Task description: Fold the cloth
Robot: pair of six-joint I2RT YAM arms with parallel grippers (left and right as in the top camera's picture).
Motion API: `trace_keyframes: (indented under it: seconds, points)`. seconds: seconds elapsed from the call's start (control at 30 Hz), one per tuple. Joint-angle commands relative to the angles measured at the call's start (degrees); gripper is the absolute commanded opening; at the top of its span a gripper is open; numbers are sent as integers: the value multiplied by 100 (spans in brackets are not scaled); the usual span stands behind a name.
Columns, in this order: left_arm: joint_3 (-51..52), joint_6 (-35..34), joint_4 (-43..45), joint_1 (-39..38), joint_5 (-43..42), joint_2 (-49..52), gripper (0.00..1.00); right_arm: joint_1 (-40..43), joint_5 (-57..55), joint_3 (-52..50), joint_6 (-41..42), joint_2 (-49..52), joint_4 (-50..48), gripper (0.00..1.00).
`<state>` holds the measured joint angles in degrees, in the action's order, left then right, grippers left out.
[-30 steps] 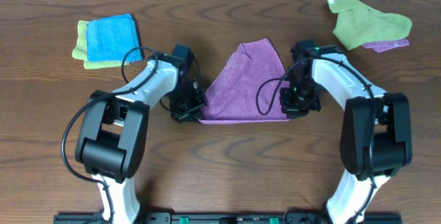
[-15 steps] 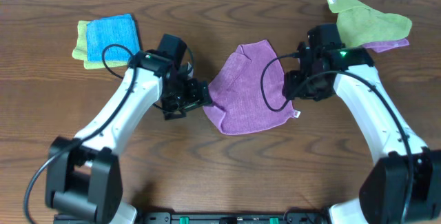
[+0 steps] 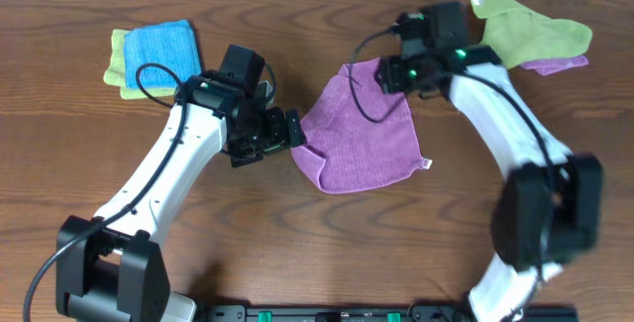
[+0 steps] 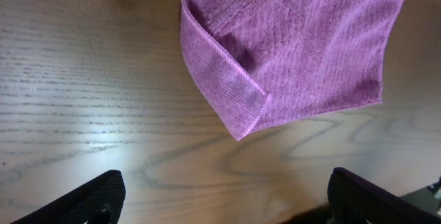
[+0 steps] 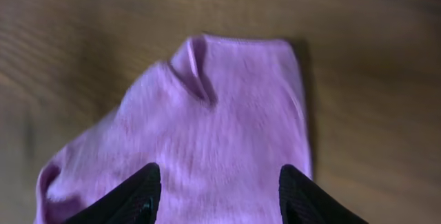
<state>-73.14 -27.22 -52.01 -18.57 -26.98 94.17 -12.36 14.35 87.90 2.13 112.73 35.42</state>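
Table (image 3: 297, 238) holds the cloth (image 3: 362, 144), now dropped; left tool (image 3: 293, 132) and right tool (image 3: 384, 72) both spread apart.

the dark brown wood-grain table (image 3: 327, 243) carries a soft purple-magenta microfibre cloth (image 3: 362, 144) lying rumpled near its middle, a folded yellow-green cloth (image 3: 115, 64) far left under a bright blue cloth (image 3: 158, 50), and a crumpled lime-green cloth (image 3: 530, 30) far right overlapping a purple strip of fabric (image 3: 560, 64).
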Motion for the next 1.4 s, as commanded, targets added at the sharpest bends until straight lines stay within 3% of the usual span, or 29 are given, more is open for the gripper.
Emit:
trace_keyframes:
  seconds: [0.0,0.27,0.87,0.97,1.03,1.13,1.2,1.37]
  points:
    - [11,-66,-2,33,-271,-92,95,-170,317,793,-321,673,138,56]
    - [-22,-44,31,219,-688,-264,95,-323,756,1416,-984,1416,332,58]
    - [-26,-42,44,876,-909,-428,95,-555,1244,1416,-999,2052,181,55]
    - [-26,-42,42,960,-909,-431,95,-643,1292,1416,-1016,2052,136,49]
    - [-26,-42,42,984,-909,-431,95,-702,1294,1416,-1014,2052,144,39]
    - [-26,-17,42,994,-907,-431,95,-774,1296,1416,-1014,2052,142,22]
    - [-26,-11,42,997,-905,-431,95,-798,1296,1421,-1012,2052,138,3]
    - [-26,4,44,997,-876,-431,95,-778,1488,1515,-992,2000,111,1]
